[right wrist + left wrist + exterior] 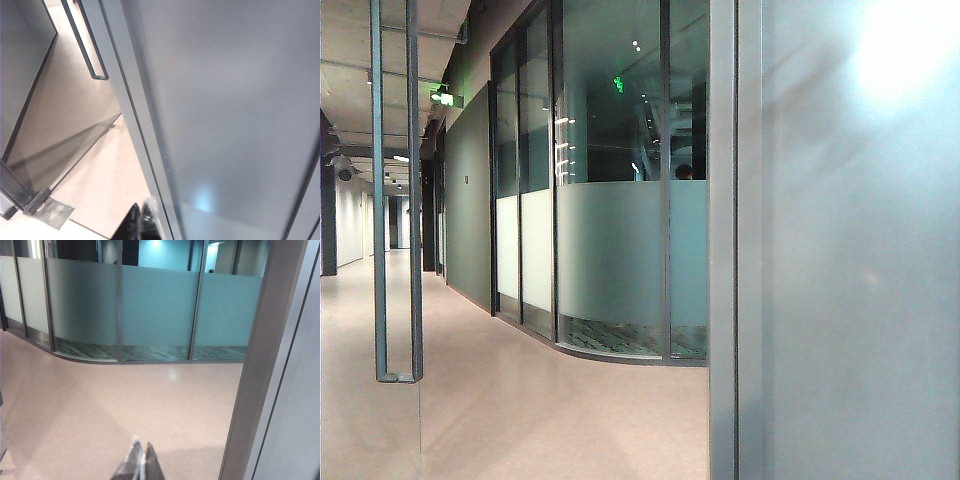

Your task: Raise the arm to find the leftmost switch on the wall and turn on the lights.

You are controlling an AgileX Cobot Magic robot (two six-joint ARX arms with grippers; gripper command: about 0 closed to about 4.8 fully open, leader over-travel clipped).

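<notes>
Left gripper (pixel 139 462) closed above floor (pixel 125 405) — right gripper (pixel 140 222) closed beside frosted panel (pixel 235 100).

Both pincers (pixel 139 462) (pixel 141 222) edge-cropped, fingertips seemingly together.

Both closed: left gripper (pixel 141 460) over floor (pixel 125 400), right gripper (pixel 141 220) beside wall (pixel 225 100).

Pale corridor floor (pixel 520 400), curved frosted glass partition (pixel 610 260); green exit sign (pixel 445 98)
</notes>
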